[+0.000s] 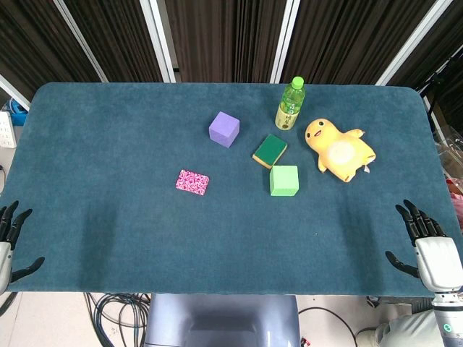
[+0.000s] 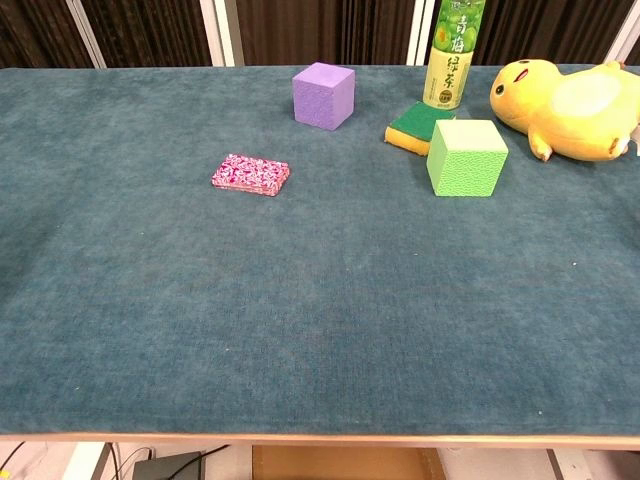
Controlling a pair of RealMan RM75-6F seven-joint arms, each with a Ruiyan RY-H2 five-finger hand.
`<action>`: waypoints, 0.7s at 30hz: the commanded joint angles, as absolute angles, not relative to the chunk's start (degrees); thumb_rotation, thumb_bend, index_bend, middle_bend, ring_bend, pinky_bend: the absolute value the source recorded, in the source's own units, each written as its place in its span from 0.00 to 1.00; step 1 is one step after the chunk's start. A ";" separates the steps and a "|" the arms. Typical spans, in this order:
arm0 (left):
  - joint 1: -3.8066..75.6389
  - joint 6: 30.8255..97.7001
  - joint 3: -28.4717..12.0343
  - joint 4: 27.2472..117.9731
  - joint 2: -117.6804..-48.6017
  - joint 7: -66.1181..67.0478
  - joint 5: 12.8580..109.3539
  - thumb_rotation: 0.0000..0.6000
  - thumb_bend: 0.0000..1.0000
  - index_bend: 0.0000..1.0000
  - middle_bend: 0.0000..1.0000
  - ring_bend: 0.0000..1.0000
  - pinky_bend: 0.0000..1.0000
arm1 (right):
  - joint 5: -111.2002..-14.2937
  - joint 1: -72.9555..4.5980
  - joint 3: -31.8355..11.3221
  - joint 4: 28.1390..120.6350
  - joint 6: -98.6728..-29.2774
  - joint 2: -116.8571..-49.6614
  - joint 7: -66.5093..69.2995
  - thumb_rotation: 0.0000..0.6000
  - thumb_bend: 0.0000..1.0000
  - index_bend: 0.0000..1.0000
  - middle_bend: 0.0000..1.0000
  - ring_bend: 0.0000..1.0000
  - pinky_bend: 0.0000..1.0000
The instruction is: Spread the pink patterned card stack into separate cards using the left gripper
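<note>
Card stack point(image 1: 192, 181): one, pink patterned, squared up on the teal table point(image 1: 108, 144), left of centre. Also one each: plush duck point(image 1: 338, 149), green cube point(image 1: 283, 180), purple cube point(image 1: 224, 129), bottle point(image 1: 289, 104), sponge point(image 1: 270, 150). Left hand point(image 1: 7, 242), frame-cropped, and right hand point(image 1: 423, 246) hold nothing, fingers spread, well apart from the stack.

— Where's your pink patterned card stack point(image 1: 192, 182) lying?
— It's lying flat on the teal cloth, left of centre, squared up in one neat pile, nothing touching it.
</note>
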State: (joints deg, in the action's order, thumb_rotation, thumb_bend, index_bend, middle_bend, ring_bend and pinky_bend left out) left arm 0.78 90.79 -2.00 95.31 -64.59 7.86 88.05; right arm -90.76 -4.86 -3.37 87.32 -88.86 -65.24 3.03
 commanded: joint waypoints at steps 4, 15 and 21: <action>2.37 88.25 -3.16 95.99 -64.48 7.34 86.27 1.00 0.15 0.18 0.06 0.00 0.00 | -90.33 -4.69 -3.45 87.86 -88.86 -65.20 3.78 1.00 0.20 0.07 0.05 0.13 0.24; 18.64 65.47 -11.53 105.90 -59.11 13.90 75.20 1.00 0.13 0.18 0.06 0.00 0.00 | -89.83 -4.90 -3.72 88.05 -88.33 -65.14 4.13 1.00 0.19 0.07 0.05 0.13 0.24; 31.89 48.57 -16.70 103.57 -59.67 19.58 58.66 1.00 0.13 0.19 0.06 0.00 0.00 | -89.44 -4.90 -3.87 88.03 -88.16 -65.12 4.29 1.00 0.20 0.07 0.05 0.13 0.24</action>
State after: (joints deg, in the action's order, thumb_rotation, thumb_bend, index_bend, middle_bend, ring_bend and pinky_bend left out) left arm 23.49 58.04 -12.70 103.98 -60.06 15.34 68.27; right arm -89.43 -4.90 -3.86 88.03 -88.15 -65.13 4.29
